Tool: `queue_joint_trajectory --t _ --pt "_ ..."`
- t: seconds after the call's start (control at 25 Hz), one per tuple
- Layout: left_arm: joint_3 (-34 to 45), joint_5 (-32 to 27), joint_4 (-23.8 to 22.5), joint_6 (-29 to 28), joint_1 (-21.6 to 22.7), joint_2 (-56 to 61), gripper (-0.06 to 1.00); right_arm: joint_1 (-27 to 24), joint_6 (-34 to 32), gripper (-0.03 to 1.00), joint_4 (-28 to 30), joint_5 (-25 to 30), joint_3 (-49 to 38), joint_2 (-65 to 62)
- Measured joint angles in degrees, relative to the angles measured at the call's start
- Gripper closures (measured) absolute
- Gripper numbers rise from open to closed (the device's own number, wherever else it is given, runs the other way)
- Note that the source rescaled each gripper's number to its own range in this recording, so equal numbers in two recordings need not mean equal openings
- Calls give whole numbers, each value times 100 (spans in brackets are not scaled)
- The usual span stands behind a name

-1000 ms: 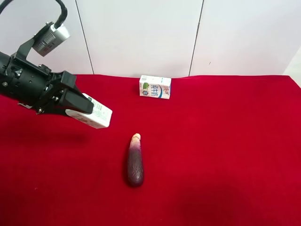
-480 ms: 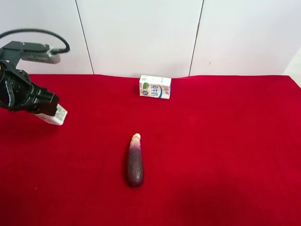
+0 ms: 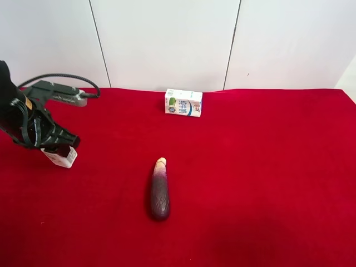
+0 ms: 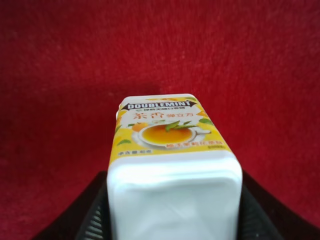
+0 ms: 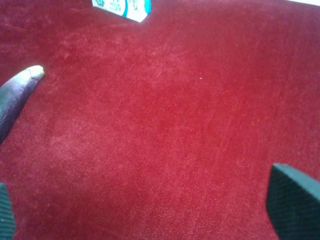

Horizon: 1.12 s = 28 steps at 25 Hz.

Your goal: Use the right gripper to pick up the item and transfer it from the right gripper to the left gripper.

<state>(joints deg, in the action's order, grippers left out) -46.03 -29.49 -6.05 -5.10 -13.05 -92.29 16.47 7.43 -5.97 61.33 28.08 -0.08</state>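
Observation:
The item [image 3: 61,157], a small white carton with orange fruit print, is held by my left gripper [image 3: 54,148] at the exterior high view's left, low over the red cloth. I cannot tell whether it touches the cloth. In the left wrist view the item [image 4: 172,165] fills the middle, gripped between the black fingers [image 4: 95,220]. My right gripper [image 5: 150,210] is out of the exterior high view. In the right wrist view its fingertips [image 5: 295,200] stand wide apart over bare cloth, open and empty.
A dark purple eggplant [image 3: 159,192] lies mid-cloth and also shows in the right wrist view [image 5: 15,97]. A larger white box with blue-green print [image 3: 183,103] stands at the back by the white wall, also in the right wrist view [image 5: 122,7].
My left arm has swung towards the exterior high view's left and lowered, carrying the item from mid-air down close to the cloth. The eggplant and box have not moved.

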Motion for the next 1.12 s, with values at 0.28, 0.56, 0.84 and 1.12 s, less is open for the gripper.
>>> queue_joint_trajectory --t 0.28,0.56,0.84,1.12 --pt "0 127 -19 0 0 -293 93 0 0 -3 0 0 0 0" --pt "-5 133 -19 0 0 -293 20 0 0 -3 0 0 0 0" --pt "-397 -401 -19 -17 0 -293 -5 0 0 -3 0 0 0 0" --pt "-1421 -2171 -19 -22 0 94 -5 0 0 -3 0 0 0 0"
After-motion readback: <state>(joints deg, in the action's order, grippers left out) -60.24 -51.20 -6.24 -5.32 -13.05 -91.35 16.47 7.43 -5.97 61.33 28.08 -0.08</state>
